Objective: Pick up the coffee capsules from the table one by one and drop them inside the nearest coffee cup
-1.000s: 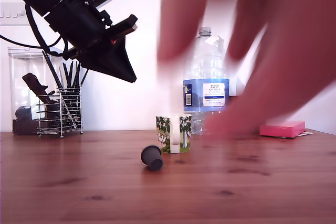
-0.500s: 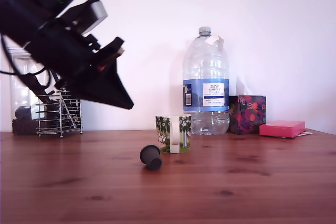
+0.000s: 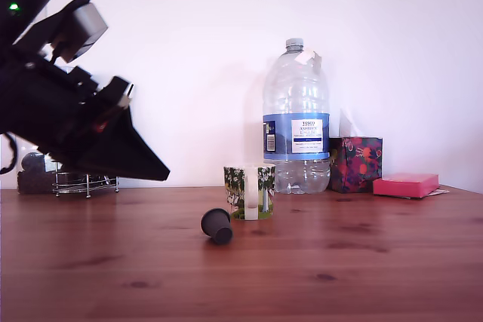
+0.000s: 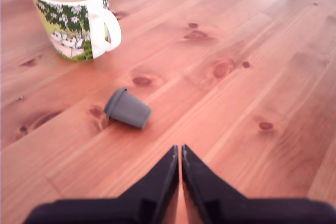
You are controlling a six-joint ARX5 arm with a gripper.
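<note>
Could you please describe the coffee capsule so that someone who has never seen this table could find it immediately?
Start at the tall clear water bottle; just in front stands the tree-printed mug. The capsule lies on its side on the wooden table, nearer the camera. It is the only small dark tapered pod there.

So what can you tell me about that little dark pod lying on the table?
The pod is a small tapered cup shape, dark grey to black, matte and plastic-looking, with a thin rim at its wide end. It lies tipped on its side on the wooden table, not upright. Nothing else touches it: the tree-printed mug stands apart behind it, and the claw is nearby with its fingers together, empty.
</note>
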